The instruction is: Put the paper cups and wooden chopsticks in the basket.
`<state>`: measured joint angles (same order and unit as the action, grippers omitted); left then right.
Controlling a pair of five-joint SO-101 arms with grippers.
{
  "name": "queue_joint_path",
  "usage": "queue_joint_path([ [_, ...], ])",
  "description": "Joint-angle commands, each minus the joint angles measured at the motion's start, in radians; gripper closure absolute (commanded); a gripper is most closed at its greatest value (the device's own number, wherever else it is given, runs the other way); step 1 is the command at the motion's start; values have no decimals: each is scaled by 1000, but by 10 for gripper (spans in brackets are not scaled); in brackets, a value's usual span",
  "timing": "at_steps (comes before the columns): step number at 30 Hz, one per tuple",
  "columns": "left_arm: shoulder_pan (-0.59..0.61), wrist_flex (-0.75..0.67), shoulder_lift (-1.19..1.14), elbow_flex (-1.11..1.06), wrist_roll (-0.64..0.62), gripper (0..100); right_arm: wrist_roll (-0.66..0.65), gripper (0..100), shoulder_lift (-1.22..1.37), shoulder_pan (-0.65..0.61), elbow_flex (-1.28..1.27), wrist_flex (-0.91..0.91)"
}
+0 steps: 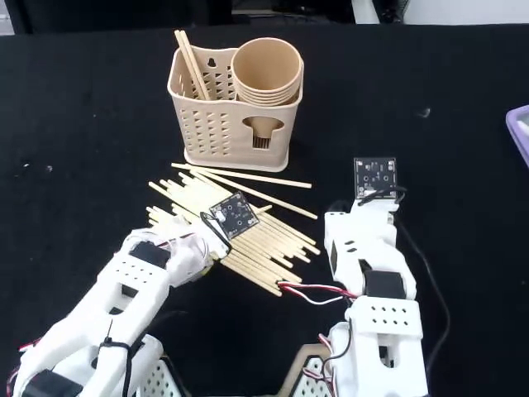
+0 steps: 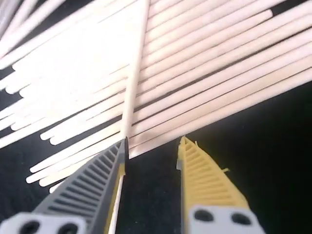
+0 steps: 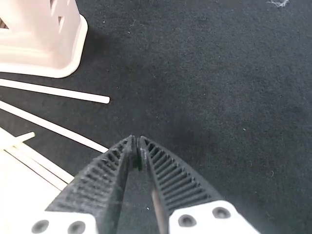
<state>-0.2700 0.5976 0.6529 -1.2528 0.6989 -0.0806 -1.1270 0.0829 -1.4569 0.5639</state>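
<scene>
Chopstick pile (image 1: 263, 241): lies flat on the black worktop (image 1: 438, 83) in front of the basket (image 1: 211, 136). It is a loose fan of pale wooden sticks, most of them slanted the same way.
Crossing stick (image 2: 134, 73): lies over the pile at an angle to the others. It runs on past the tip of the grey finger (image 2: 92, 183); whether they touch cannot be told.
Stray chopsticks (image 1: 248, 177): two lie by themselves between the pile and the basket's foot, close to the basket but not touching it.
Standing chopsticks (image 1: 192, 59): a few lean in the basket's left compartment, with their ends well above the rim.
Paper cups (image 1: 266, 73): a nested stack stands upright, mouth up, in the basket's right compartment, its rims above the wall.
Basket: beige with perforated walls, upright, on the far half of the worktop.
Left hand (image 2: 152, 144): low over the near edge of the pile. The grey finger and the yellow finger (image 2: 207, 183) stand apart with the edge of the pile between their tips.
Left arm (image 1: 124, 289): stretches from the near left corner to the pile.
Right hand (image 3: 136, 142): fingers pressed together and empty, above bare worktop just beside the stray chopsticks.
Right arm (image 1: 372, 273): stands to the right of the pile.
Purple thing (image 1: 519, 132): at the worktop's right edge, well apart from everything else.
</scene>
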Motion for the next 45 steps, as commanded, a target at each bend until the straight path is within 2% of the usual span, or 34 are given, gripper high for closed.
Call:
queue_joint_path([
  [1,-8,-20,5,16,-12,820,5,987,-27,12,2,-18],
  [15,113,-20,6,62,-9,819,5,987,-25,12,2,-18],
  [37,91,-68,2,41,-12,818,5,987,-25,12,2,-18],
  [45,87,-20,-212,139,-11,820,5,987,-25,14,2,-18],
])
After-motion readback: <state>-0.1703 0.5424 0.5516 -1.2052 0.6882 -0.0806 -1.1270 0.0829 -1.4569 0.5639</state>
